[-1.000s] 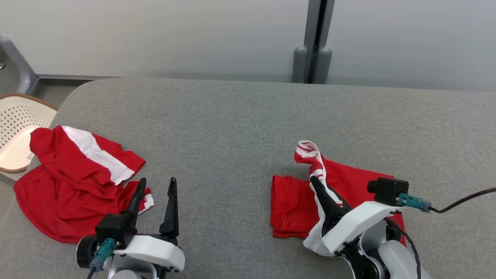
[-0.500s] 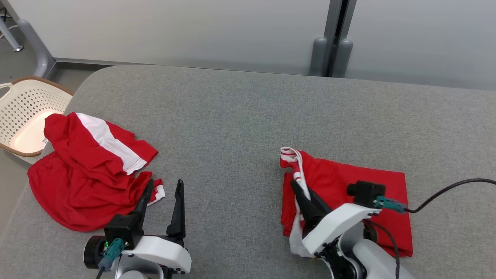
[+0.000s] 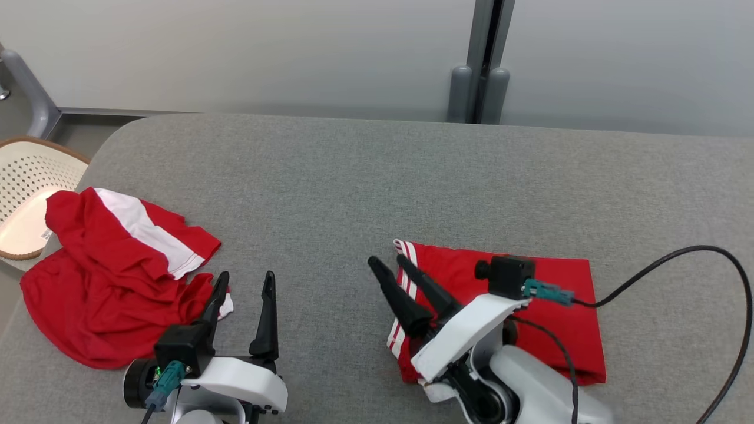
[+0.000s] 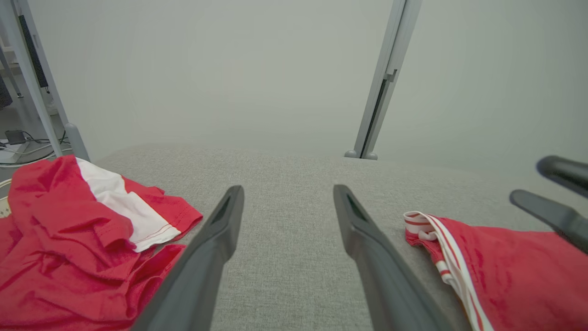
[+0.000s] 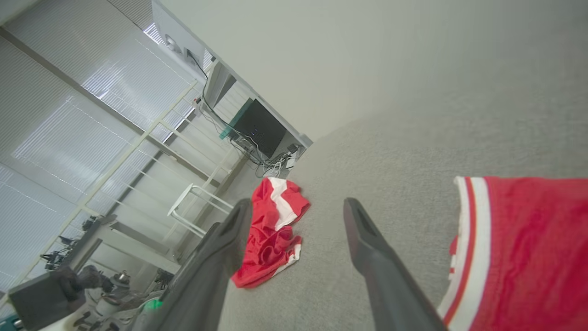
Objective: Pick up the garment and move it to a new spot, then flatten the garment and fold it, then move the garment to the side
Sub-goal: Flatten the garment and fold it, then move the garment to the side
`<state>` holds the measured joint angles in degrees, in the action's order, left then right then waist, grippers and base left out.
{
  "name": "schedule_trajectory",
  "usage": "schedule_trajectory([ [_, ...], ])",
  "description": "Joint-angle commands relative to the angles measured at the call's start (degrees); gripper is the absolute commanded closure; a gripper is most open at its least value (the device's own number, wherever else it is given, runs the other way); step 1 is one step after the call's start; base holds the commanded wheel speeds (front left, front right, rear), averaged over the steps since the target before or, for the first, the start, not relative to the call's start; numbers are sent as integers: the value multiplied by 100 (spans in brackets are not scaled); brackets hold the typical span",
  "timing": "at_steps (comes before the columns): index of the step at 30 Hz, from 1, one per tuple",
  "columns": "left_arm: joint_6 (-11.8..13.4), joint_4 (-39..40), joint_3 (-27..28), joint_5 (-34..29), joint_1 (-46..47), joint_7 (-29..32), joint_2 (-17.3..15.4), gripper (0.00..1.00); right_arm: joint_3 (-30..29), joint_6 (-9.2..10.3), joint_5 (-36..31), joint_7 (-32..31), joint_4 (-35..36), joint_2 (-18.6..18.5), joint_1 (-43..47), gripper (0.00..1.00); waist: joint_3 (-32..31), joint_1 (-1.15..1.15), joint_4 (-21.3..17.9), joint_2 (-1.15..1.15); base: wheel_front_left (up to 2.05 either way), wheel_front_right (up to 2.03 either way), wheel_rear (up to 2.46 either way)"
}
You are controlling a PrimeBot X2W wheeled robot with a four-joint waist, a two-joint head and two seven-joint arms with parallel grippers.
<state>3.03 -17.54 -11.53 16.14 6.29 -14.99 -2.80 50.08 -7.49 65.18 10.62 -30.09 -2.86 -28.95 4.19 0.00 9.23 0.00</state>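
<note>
Your right gripper (image 3: 387, 260) stands wide open with nothing between its fingers. It sits at the near right of the grey table (image 3: 353, 176), at the left edge of the folded garment (image 3: 453, 268). That garment lies flat as a red rectangle, with its white-striped hem (image 3: 396, 338) running along the left side. From the head view, one finger crosses over the striped hem and the other points over bare table just to its left. You cannot tell from there whether the finger touches the cloth. From the right wrist view, both fingers frame bare table, and the hem lies just to the right of them, apart from the nearer finger. The rest of the folded garment stretches away to the right, partly under the right arm's wrist and its black cable (image 3: 695, 265).

Your left gripper (image 3: 247, 275) is also wide open and holds nothing. It is at the near left with its fingers pointing to the far side. A crumpled garment (image 3: 100, 294), red with a white band, lies just to its left near the table's left edge, well apart from the folded one. A pale perforated basket (image 3: 29, 171) stands beyond that edge at the far left.
</note>
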Motion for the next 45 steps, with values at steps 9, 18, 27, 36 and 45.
schedule_trajectory([
  [9, -12, 228, 112, 21, 5, -26, -22, 0, -1034, 0, -2178, 463, -684, -970, -386, 0, -81, 0, -356, 0, 0, 0, 0],
  [18, 37, 487, 121, -151, 0, -26, -21, 0, -3295, 1, -4439, 452, 649, -1104, 1032, 0, -2, 0, -631, 0, 0, 0, 0],
  [27, 79, 554, 175, -517, -127, -26, -21, 0, -4293, 0, -5557, 453, 1603, -579, 2151, 0, 27, 0, -767, 0, 0, 0, 0],
  [36, 116, 753, 133, -514, -326, -26, -20, 0, -4682, 1, -5879, 453, 1941, -200, 2511, 0, -28, 0, -756, 0, 0, 0, 0],
  [45, 206, 847, 103, -505, -370, -26, -20, 0, -4665, 1, -5881, 453, 1908, -109, 2531, 0, -63, 0, -688, 0, 0, 0, 0],
])
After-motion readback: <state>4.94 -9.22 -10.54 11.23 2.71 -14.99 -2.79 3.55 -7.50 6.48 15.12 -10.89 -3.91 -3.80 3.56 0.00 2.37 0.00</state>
